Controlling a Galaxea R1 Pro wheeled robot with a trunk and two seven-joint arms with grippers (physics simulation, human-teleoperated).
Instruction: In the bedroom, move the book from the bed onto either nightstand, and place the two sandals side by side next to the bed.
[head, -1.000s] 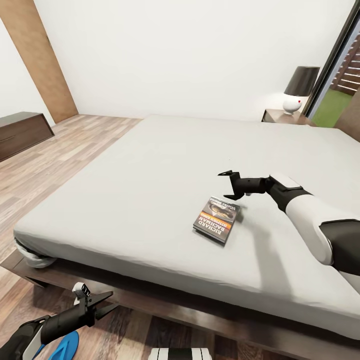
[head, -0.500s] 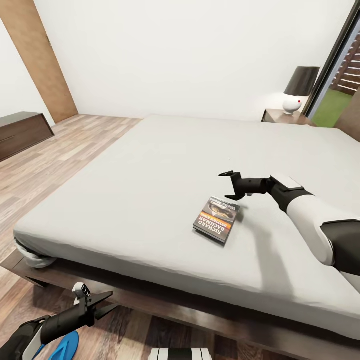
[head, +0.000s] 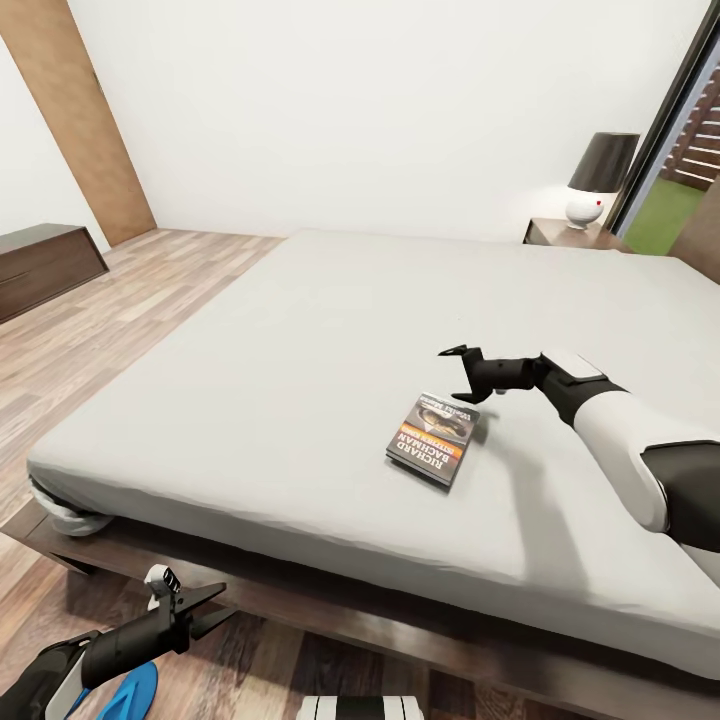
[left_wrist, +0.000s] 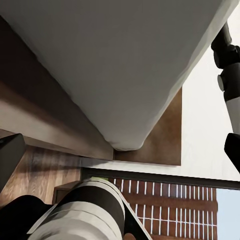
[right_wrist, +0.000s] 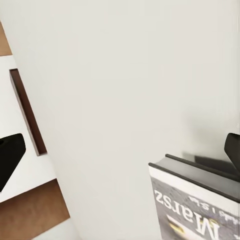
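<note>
Head view: right gripper (head: 458, 374) gapes over the book (head: 433, 439).

A bedroom in a home.
A large bed (head: 330, 330) with a pale mattress on a dark wooden frame dominates; beyond its far corner a nightstand (head: 560, 233) carries a dark-shaded lamp (head: 598, 178), with wood-plank floor (head: 90, 330) and white walls (head: 380, 100) around the bed.
</note>
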